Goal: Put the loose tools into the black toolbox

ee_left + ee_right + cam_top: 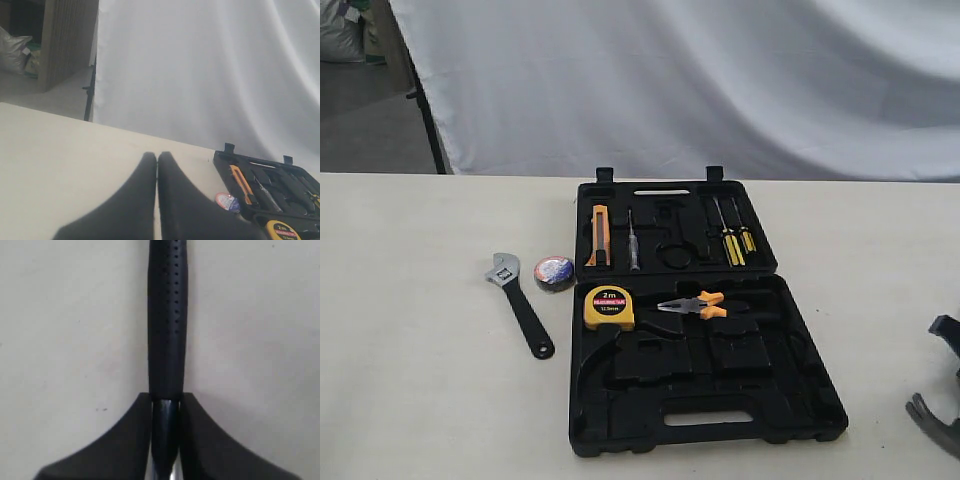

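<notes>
The black toolbox (720, 432) lies open in the middle of the table. To its left lie the silver-headed wrench (520, 305) and the small black tape roll (554, 273). The hammer's black handle (167, 315) lies on the table, and my right gripper (166, 397) is shut on its shaft just below the grip. The hammer's silver head (932, 418) shows at the exterior view's right edge. My left gripper (157, 157) is shut and holds nothing. It hangs over bare table, with the tape roll (228, 202) and the toolbox (223, 161) off to one side.
A yellow tape measure (609, 306) and orange-handled pliers (698, 305) sit in the toolbox's near half. An orange knife (600, 236) and yellow screwdrivers (733, 243) fill the far half. A white cloth (720, 80) hangs behind the table.
</notes>
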`<state>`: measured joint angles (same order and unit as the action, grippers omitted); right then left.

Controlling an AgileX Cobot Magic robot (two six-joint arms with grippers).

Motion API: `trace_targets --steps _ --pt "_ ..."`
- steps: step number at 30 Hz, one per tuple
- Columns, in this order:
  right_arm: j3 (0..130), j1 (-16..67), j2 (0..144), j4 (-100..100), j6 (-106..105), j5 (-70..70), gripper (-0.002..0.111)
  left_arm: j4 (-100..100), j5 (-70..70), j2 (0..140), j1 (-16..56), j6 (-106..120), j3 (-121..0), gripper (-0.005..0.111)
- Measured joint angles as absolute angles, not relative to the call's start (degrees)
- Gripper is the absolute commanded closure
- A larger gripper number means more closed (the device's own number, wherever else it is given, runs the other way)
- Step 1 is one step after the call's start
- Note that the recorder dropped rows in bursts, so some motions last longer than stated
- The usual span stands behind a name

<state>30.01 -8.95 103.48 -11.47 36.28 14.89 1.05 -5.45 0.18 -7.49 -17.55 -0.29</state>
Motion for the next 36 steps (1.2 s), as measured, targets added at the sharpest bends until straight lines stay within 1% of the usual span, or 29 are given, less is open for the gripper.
trace_targets --steps 10,19,24,36 --pt "30.0 -9.0 104.0 -11.6 63.5 20.4 0.109 1.1 -5.4 0.2 -7.5 -17.5 -0.3 0.106" --pt "30.0 -9.0 104.2 -11.5 66.7 22.8 0.109 1.1 -5.4 0.2 -7.5 -17.5 -0.3 0.106" --pt "30.0 -9.0 104.2 -11.9 72.7 26.0 0.109 1.1 -5.4 0.2 -7.5 -17.5 -0.3 0.106" --pt "30.0 -9.0 104.2 -25.3 85.9 39.8 0.109 1.1 -5.4 0.2 -7.5 -17.5 -0.3 0.106"
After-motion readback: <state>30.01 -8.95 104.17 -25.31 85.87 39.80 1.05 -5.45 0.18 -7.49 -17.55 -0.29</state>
